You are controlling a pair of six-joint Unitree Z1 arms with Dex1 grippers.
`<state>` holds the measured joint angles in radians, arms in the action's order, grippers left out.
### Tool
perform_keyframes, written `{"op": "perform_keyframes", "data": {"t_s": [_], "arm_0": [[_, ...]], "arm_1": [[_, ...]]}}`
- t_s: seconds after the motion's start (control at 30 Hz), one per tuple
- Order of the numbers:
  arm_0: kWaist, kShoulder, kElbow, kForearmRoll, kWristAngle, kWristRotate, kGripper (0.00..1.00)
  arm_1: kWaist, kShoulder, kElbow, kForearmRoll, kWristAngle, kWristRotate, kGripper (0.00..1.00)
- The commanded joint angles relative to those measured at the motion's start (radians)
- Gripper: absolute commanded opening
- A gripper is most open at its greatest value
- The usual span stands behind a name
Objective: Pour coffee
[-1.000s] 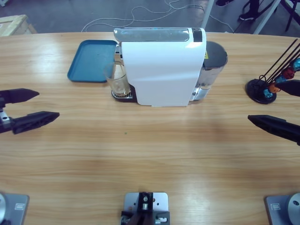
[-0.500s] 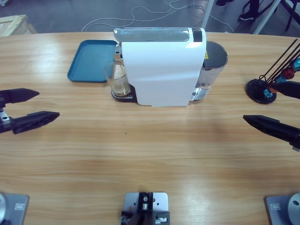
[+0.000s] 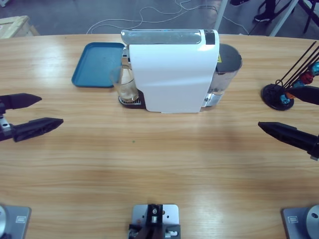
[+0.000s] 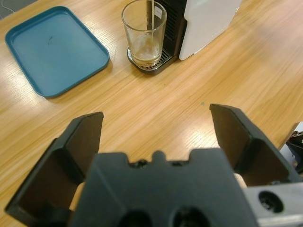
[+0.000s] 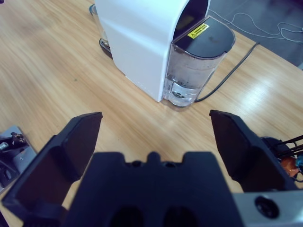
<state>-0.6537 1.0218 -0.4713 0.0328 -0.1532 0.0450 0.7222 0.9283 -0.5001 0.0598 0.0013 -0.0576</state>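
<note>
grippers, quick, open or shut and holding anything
Left gripper: open, holding nothing.
Right gripper: open, holding nothing.

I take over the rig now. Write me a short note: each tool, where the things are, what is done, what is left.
Left tool: open, empty, over bare table.
Right tool: open, empty, near the capsule stand.
Glass stands on the coffee machine drip tray, beside the blue tray; a shallow layer of coffee is in it.
Done: some coffee is in the glass.
Left: probably taking the glass out; nothing is gripped.
</note>
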Motion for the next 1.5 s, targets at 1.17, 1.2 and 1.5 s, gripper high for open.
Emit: {"op": "perform_keyframes", "data": {"t_s": [1.17,1.2,1.5], "arm_0": [[-0.009,0.816,-0.266,-0.522,-0.043,0.138,0.968],[-0.015,0.828,-0.271,-0.529,-0.043,0.134,0.968],[-0.03,0.854,-0.268,-0.537,-0.044,0.12,0.968]], "arm_1": [[0.0,0.006,0.06,-0.066,0.0,-0.022,1.0],[0.0,0.007,0.06,-0.066,0.0,-0.023,1.0],[0.0,0.012,0.06,-0.069,0.001,-0.027,1.0]]}}
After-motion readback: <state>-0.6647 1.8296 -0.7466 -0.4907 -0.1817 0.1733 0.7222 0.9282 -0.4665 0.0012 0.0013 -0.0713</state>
